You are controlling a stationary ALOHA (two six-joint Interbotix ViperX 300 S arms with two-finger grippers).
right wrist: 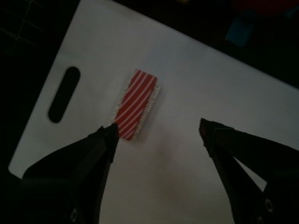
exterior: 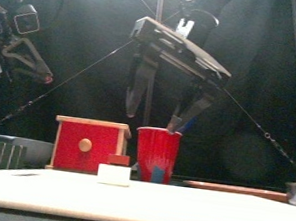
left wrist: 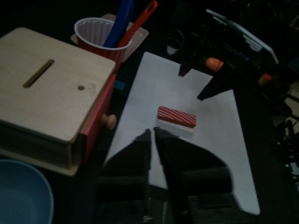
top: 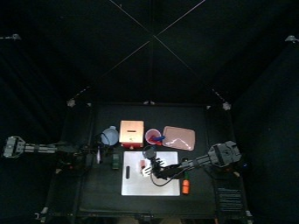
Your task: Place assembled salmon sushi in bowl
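The salmon sushi (right wrist: 138,105), a small piece striped red and white, lies flat on the white cutting board (right wrist: 222,87). My right gripper (right wrist: 163,144) is well above the board, open, with nothing held. In the front view the sushi (exterior: 114,169) sits on the board below the right gripper (exterior: 165,104). The left wrist view shows the sushi (left wrist: 177,116) mid-board, with the blue bowl (left wrist: 21,194) beside the wooden box (left wrist: 47,92). My left gripper (left wrist: 163,153) stays back near the board's edge, away from the sushi.
A red cup (left wrist: 107,37) holding utensils stands to the right of the wooden box. A pink tray (top: 179,136) sits at the back right. An orange item (top: 184,185) lies off the board's right corner. The left arm (top: 52,150) reaches in from the left.
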